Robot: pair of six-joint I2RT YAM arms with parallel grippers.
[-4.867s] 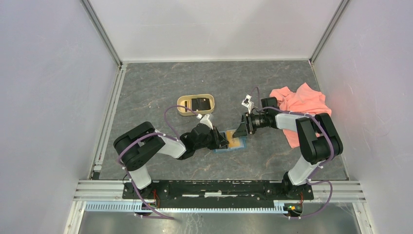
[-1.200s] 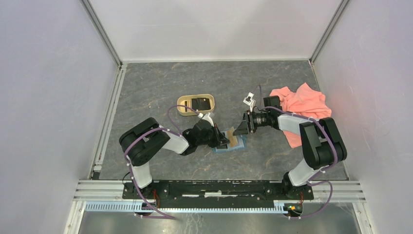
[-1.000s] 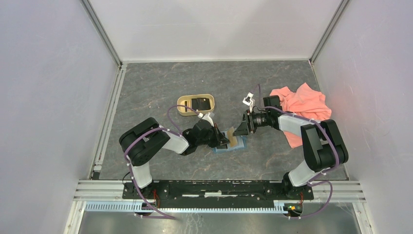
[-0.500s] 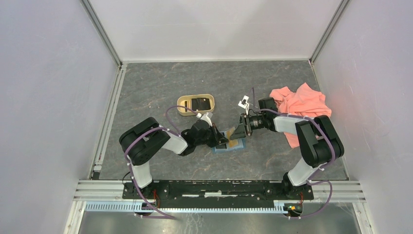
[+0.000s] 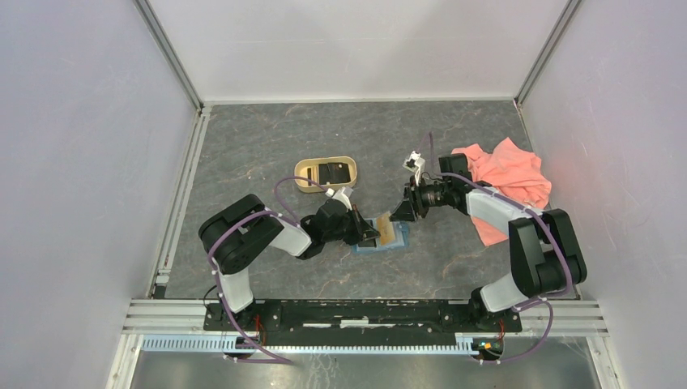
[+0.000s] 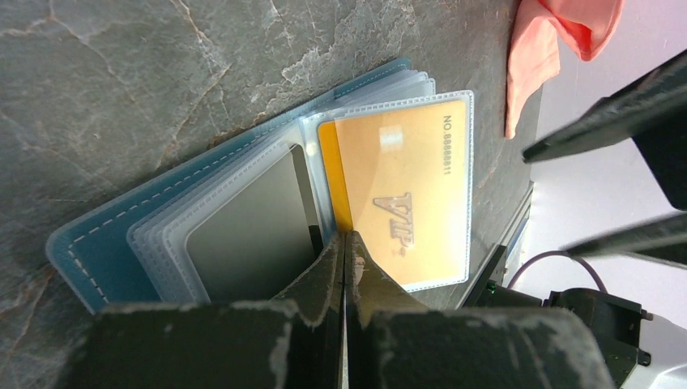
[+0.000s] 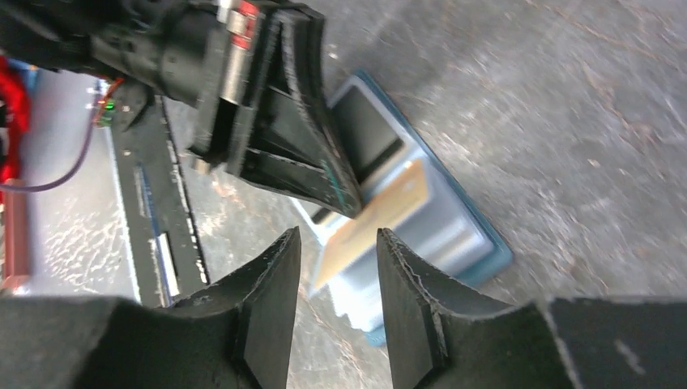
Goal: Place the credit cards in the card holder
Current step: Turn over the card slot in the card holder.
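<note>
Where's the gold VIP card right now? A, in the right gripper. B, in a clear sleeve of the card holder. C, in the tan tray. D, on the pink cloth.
B: the left wrist view shows the gold VIP card under clear sleeve plastic inside the open card holder.

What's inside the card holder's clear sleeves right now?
In the card holder, one open sleeve shows a gold card with a yellow edge under it; the facing sleeve shows a dark card. The shut left hand covers the fold, and lower sleeves hide their contents.
</note>
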